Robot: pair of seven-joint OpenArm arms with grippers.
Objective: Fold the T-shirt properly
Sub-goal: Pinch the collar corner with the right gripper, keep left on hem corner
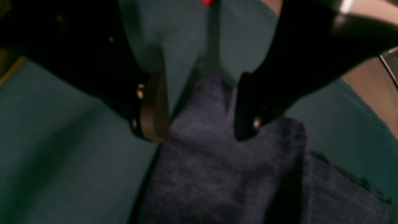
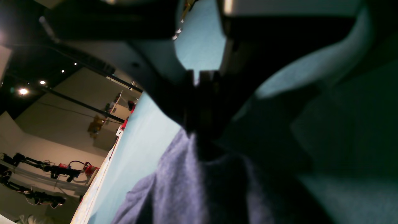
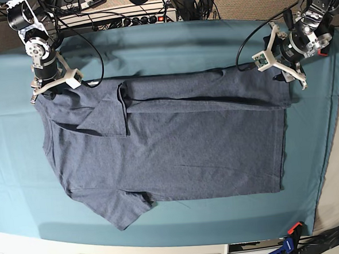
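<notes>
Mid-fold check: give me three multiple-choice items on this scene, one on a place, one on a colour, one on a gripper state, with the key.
1. In the base view, where is the folded-over strip of the heathered blue-grey cotton T-shirt?
A. along the far edge
B. along the near edge
C. down the middle

2. What colour is the table cloth?
A. white
B. teal
C. red

3. How does the left gripper stand?
A. shut on cloth
B. open, a shirt corner between the fingers
C. out of view

Key: 1 A, the doubled band runs along the far edge; 2 B, teal surrounds the shirt; 3 B, the left wrist view shows its fingers apart.
</notes>
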